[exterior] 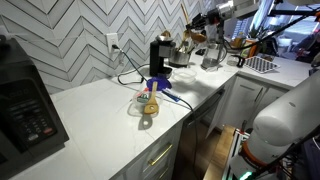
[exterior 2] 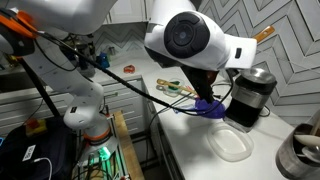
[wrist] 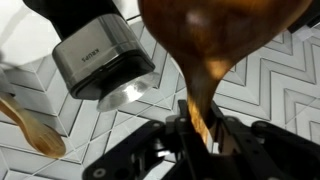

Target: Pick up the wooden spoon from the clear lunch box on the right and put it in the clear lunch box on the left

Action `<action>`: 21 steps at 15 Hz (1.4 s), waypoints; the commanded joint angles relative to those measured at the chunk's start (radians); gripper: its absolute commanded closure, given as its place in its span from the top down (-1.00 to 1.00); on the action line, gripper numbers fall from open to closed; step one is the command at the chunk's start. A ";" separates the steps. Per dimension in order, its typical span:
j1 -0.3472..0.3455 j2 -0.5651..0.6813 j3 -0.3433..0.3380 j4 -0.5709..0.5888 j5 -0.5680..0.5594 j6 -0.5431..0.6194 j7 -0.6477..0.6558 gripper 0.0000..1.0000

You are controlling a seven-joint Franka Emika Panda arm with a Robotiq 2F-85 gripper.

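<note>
My gripper (wrist: 200, 125) is shut on the handle of the wooden spoon (wrist: 215, 30), whose brown bowl fills the top of the wrist view. The gripper is raised high above the counter in both exterior views (exterior: 207, 20) (exterior 2: 248, 48). The spoon (exterior 2: 265, 33) sticks out of it towards the chevron tile wall. One clear lunch box (exterior 2: 232, 143) lies empty on the white counter below the arm. Another clear lunch box (exterior 2: 175, 88) (exterior: 148, 103) holds small coloured items.
A black and silver coffee maker (exterior: 160, 55) (exterior 2: 255, 95) (wrist: 100, 65) stands against the wall, with a purple object (exterior 2: 210, 108) at its foot. A second wooden utensil (wrist: 30, 125) shows at the wrist view's left edge. A metal pot (exterior 2: 298, 155) stands nearby. Cables hang from the arm.
</note>
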 commanded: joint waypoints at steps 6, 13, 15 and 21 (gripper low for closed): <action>0.057 -0.151 0.033 -0.143 -0.013 -0.016 -0.232 -0.89; 0.089 -0.213 0.067 -0.172 -0.042 -0.163 -0.277 -0.56; 0.090 -0.238 0.068 -0.183 -0.060 -0.223 -0.256 -0.56; 0.090 -0.242 0.068 -0.187 -0.065 -0.228 -0.252 -0.56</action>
